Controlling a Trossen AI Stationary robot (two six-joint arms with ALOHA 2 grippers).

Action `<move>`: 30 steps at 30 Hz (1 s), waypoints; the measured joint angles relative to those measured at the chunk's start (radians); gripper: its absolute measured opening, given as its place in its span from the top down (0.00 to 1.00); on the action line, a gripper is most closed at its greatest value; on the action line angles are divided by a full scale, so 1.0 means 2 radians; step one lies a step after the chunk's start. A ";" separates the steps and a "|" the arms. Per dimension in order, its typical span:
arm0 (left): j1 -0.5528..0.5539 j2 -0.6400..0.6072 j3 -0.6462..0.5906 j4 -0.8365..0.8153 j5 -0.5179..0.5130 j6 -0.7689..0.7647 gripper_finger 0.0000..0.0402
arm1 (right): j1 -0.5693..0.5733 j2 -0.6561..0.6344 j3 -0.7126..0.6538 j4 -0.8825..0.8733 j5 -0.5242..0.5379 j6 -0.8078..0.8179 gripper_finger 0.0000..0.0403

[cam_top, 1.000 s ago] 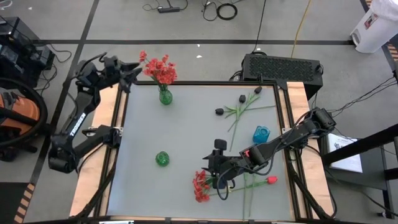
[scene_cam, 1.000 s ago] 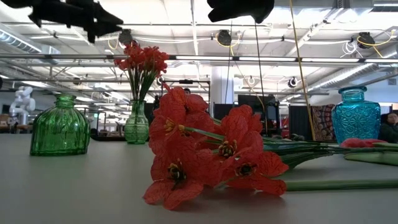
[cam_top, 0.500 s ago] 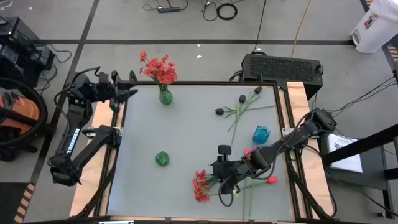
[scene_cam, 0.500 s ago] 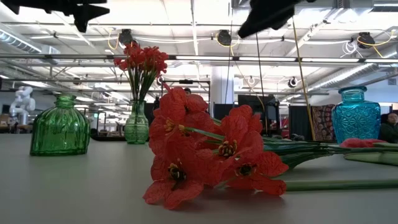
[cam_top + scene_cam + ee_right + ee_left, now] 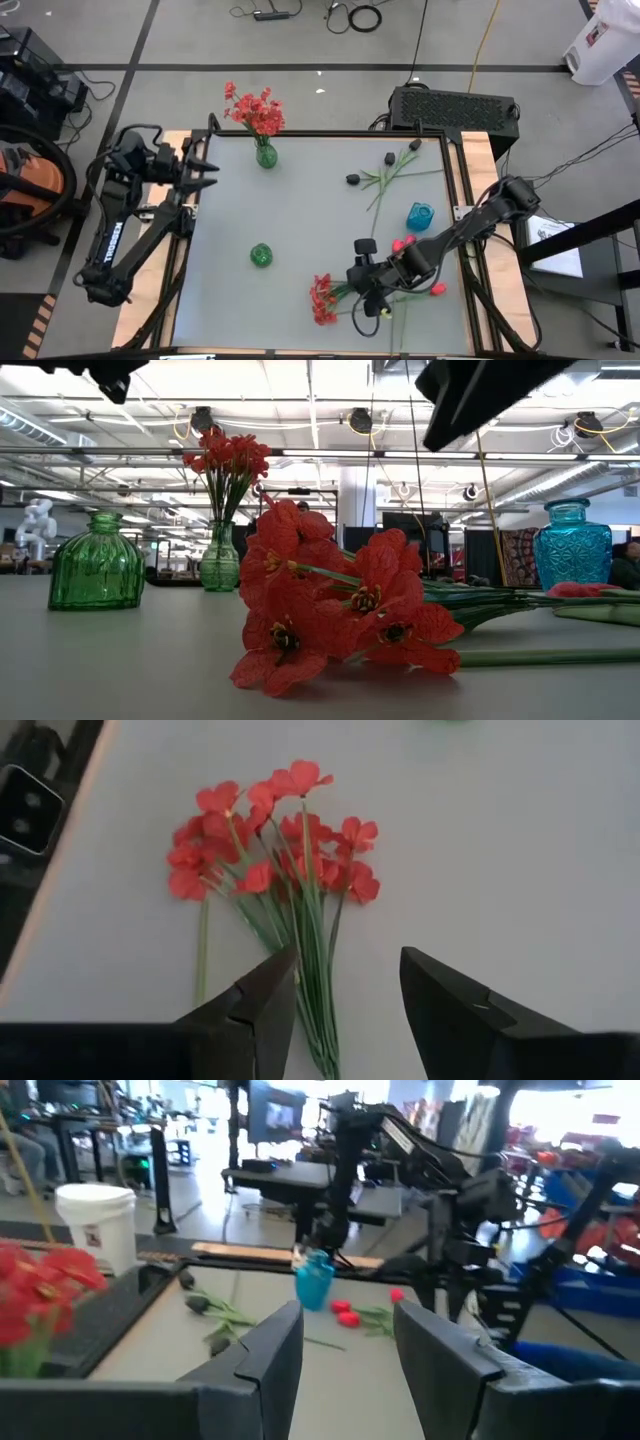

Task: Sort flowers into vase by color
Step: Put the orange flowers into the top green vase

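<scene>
A spray of red clustered flowers (image 5: 322,298) lies on the table near its front edge, with the green stems running toward the right. My right gripper (image 5: 366,302) hovers open above those stems (image 5: 318,970), tipped downward and clear of them, as the low view shows (image 5: 490,400). A second red spray (image 5: 255,110) stands in a slim green vase (image 5: 265,156) at the far left. Black blooms (image 5: 352,180) and red buds (image 5: 437,290) lie on the table's right half. My left gripper (image 5: 207,173) is open and level over the table's left edge.
A round green vase (image 5: 260,256) stands left of centre, and a blue vase (image 5: 420,215) stands at the right beside the right arm. A black box (image 5: 455,105) sits behind the far right corner. The middle of the table is bare.
My left gripper has drawn back from the slim green vase at the far left corner, going toward the near edge along the table's left side and turning to level. My right gripper has tipped further down and sunk a little over the lying spray's stems.
</scene>
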 joint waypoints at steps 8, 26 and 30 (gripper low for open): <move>-0.027 -0.013 -0.001 -0.105 -0.033 0.068 0.59 | 0.001 0.053 0.000 0.003 0.000 -0.003 0.58; -0.062 -0.014 -0.012 -0.102 -0.026 0.065 0.59 | 0.000 0.102 0.000 0.004 -0.035 0.000 0.58; -0.062 -0.014 -0.012 -0.101 -0.026 0.065 0.59 | 0.000 0.102 0.000 -0.002 -0.051 0.001 0.58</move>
